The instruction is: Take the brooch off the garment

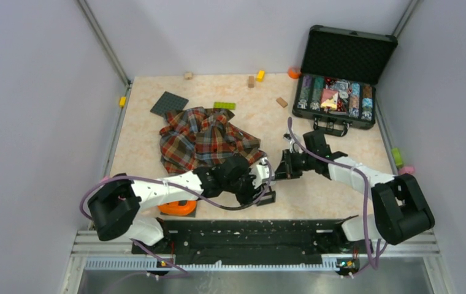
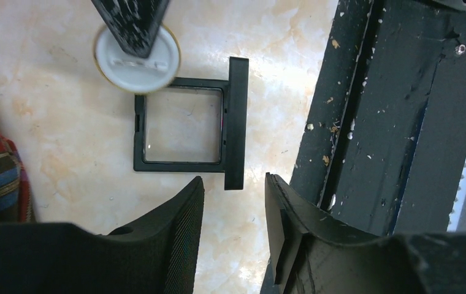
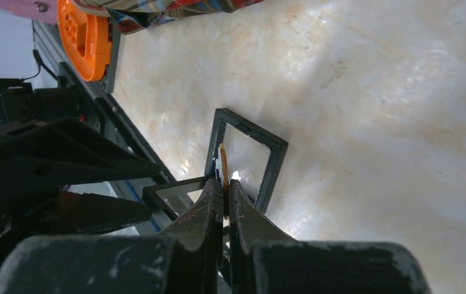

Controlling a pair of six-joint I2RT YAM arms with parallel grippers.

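Two arms meet near the middle of your table [image 1: 359, 147], just past its near edge. Your right pincer [image 3: 225, 187] is clamped on the brooch [image 2: 135, 61], gripping the round whitish disc by its rim. In the right wrist view you see it edge-on between the closed fingers [image 3: 206, 214]. The brooch is off the shirt [image 1: 203, 138] and held at the small black tray [image 2: 233, 122]. In the left wrist view it overlaps the tray's corner at 11 o'clock, and you cannot tell whether it touches the frame. Your left pincer [image 2: 233, 180] is apart and holds nothing, its two fingers at 6 o'clock of the tray, close to its near edge. From overhead, the plaid shirt lies crumpled at about 10 o'clock from the tray, well apart from the brooch, with your left arm's wrist over its near edge. An open case [image 1: 341, 92] of poker chips sits at 1 o'clock from the tray, at the far right of the table.
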